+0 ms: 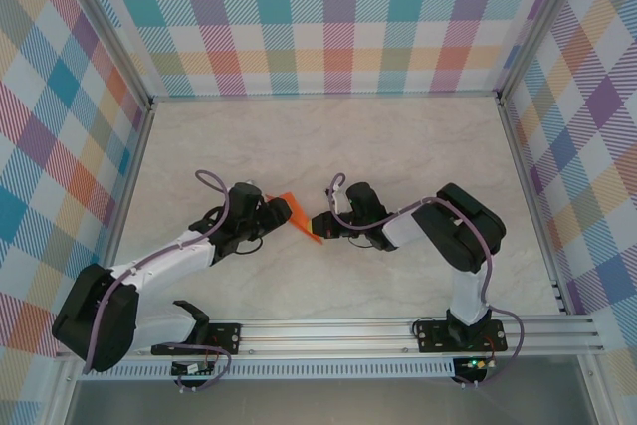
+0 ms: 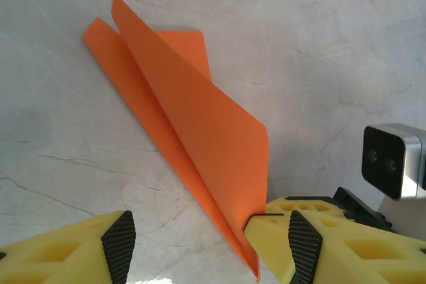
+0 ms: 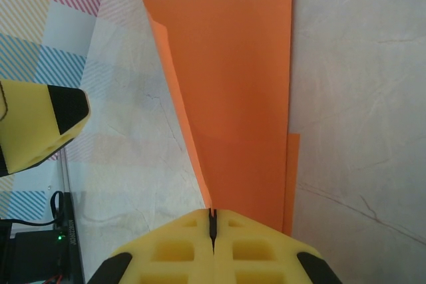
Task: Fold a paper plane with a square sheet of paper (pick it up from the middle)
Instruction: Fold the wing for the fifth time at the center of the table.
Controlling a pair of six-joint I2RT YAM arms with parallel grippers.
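The square sheet of paper, bright orange, is folded into a narrow pointed paper plane (image 2: 200,131) with a centre crease; one flap stands up off the marble table. It lies between the two grippers (image 1: 299,218). My right gripper (image 3: 213,216) is shut on its near end along the crease; the shut yellow tip (image 2: 266,227) also sits at the lower right of the left wrist view. My left gripper (image 2: 212,241) is open, its pads (image 2: 120,244) standing either side of that same end without touching the paper. From above, the left gripper (image 1: 277,212) faces the right gripper (image 1: 320,224) closely.
The pale marble tabletop (image 1: 328,146) has free room behind and to both sides of the grippers. Plaid walls (image 1: 318,27) close the back and sides. An aluminium rail (image 1: 398,330) with the arm bases runs along the near edge. The right wrist camera (image 2: 393,161) is close by.
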